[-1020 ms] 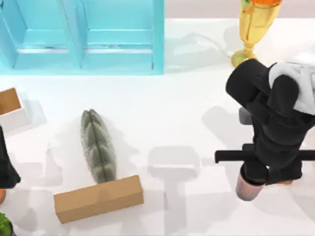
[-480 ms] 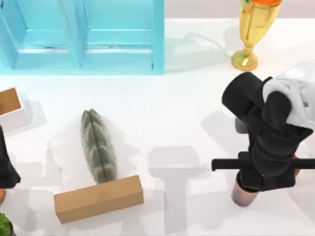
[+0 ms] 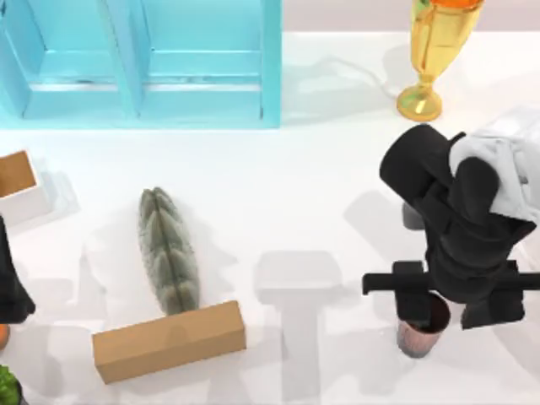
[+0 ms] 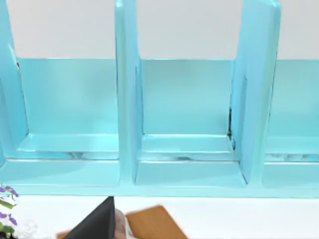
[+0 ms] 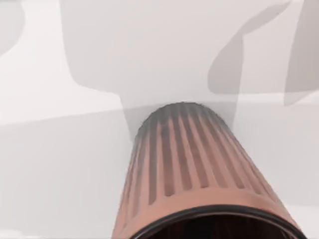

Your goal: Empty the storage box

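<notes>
Our right gripper (image 3: 419,310) hangs over the ribbed cup (image 3: 417,333) at 4 o'clock on the tabletop (image 3: 321,202) (finger state: we cannot tell). Next, probably rise away from it.

A light-blue storage box (image 3: 143,63) is seen at the far left of the table, its open compartments separated by upright dividers; in the left wrist view (image 4: 187,124) the visible compartments are bare inside. A ribbed terracotta cup (image 3: 419,331) is found upright on the white table at the near right, well apart from the box; its dark rim and fluted wall are shown close in the right wrist view (image 5: 194,184).
</notes>
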Controlling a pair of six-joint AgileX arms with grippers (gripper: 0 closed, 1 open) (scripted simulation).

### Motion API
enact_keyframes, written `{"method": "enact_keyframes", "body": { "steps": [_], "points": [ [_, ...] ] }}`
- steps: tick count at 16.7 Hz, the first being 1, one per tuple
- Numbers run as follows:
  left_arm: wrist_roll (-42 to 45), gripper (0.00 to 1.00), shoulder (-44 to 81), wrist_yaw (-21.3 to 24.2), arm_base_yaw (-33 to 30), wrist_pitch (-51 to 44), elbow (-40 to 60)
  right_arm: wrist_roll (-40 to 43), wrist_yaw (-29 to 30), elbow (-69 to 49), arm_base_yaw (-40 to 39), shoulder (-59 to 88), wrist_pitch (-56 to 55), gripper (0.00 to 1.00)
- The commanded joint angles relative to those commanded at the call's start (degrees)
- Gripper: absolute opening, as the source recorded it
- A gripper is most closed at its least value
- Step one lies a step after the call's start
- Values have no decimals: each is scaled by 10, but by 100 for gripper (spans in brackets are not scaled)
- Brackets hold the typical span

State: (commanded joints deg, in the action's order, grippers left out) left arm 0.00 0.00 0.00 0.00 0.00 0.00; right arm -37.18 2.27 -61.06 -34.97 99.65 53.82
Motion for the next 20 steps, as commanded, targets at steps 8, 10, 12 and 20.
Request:
{"method": "enact_keyframes", "body": {
  "steps": [8, 10, 12, 20],
  "points": [
    [0, 100, 0, 0, 0, 0, 0, 0, 0, 0, 0, 0, 0, 100],
    [0, 100, 0, 0, 0, 0, 0, 0, 0, 0, 0, 0, 0, 100],
    [0, 100, 0, 0, 0, 0, 0, 0, 0, 0, 1, 0, 0, 100],
    [0, 100, 0, 0, 0, 0, 0, 0, 0, -117, 1, -30, 154, 100]
  ]
}}
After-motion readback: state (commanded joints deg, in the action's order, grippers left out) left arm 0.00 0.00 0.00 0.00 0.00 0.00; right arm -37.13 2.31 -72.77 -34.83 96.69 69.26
